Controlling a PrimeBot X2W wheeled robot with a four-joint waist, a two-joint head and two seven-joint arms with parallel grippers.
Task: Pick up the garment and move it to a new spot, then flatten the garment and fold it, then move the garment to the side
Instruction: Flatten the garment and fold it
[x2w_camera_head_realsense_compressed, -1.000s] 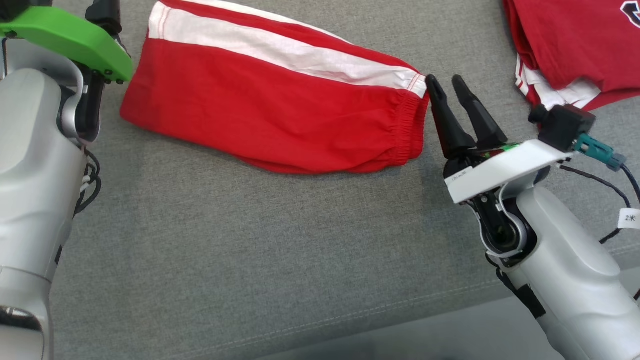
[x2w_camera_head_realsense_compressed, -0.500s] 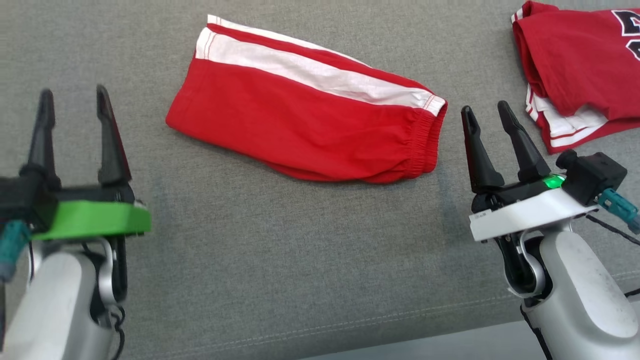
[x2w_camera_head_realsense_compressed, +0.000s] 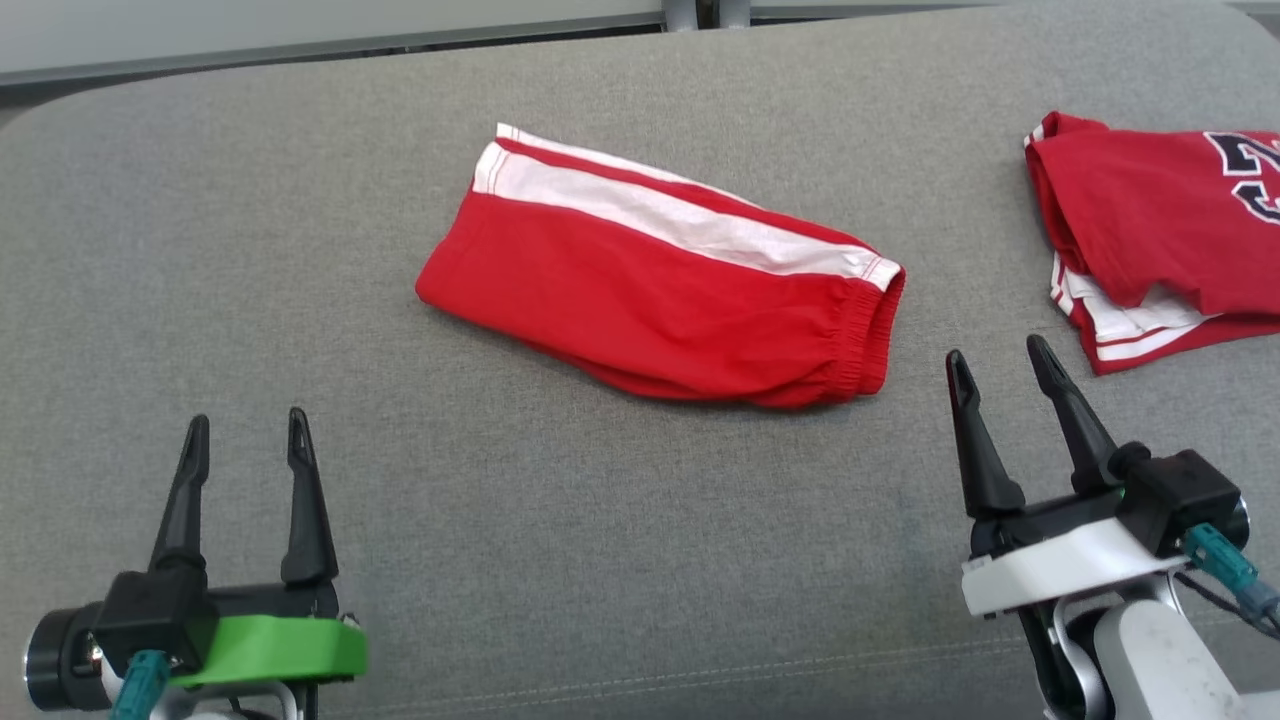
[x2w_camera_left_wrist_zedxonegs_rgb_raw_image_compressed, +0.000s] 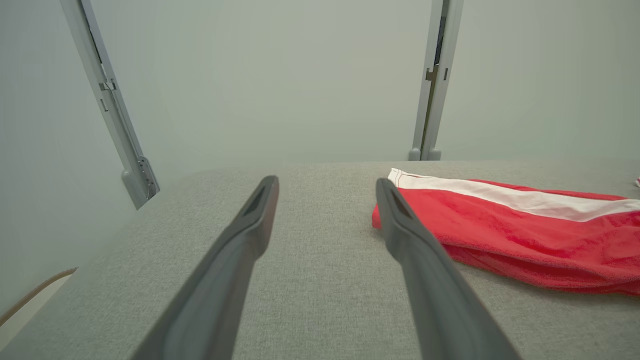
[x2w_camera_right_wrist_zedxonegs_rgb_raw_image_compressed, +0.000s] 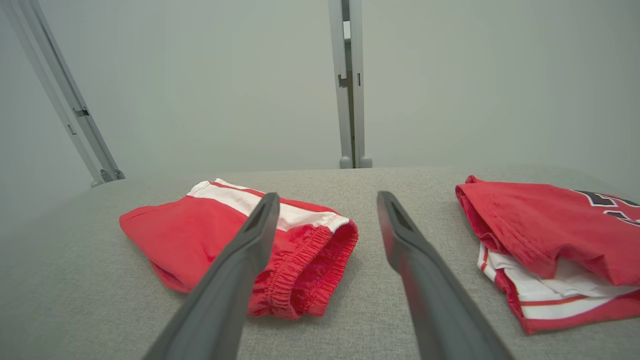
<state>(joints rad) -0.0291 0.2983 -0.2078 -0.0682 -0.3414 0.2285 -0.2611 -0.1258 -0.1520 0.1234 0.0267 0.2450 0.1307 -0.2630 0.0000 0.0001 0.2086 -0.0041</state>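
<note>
A: Position of the garment?

B: The red shorts lay flat on the grey cushion, about mid-surface. The white side stripe ran along the far edge. The elastic waistband end pointed to the robot's right and the hem end to its left. Nothing was touching them.

A: Left arm?

B: The left gripper sat at the lower left of the head view with its fingers spread wide and nothing between them. It was well apart from the shorts. In the left wrist view the hem end showed beyond the right-hand finger, resting on the cushion farther out.

A: Right arm?

B: The right gripper was at the lower right, jaws likewise wide apart and empty. Its tips stood near the waistband end without touching it. In the right wrist view the left-hand finger crossed in front of the waistband, and bare cushion showed in the gap between the fingers.

A: Anything else on the surface?

B: A red jersey with dark lettering and white-and-red trim lay at the cushion's right edge, well apart from the shorts. A grey upright post stood behind the far edge.
</note>
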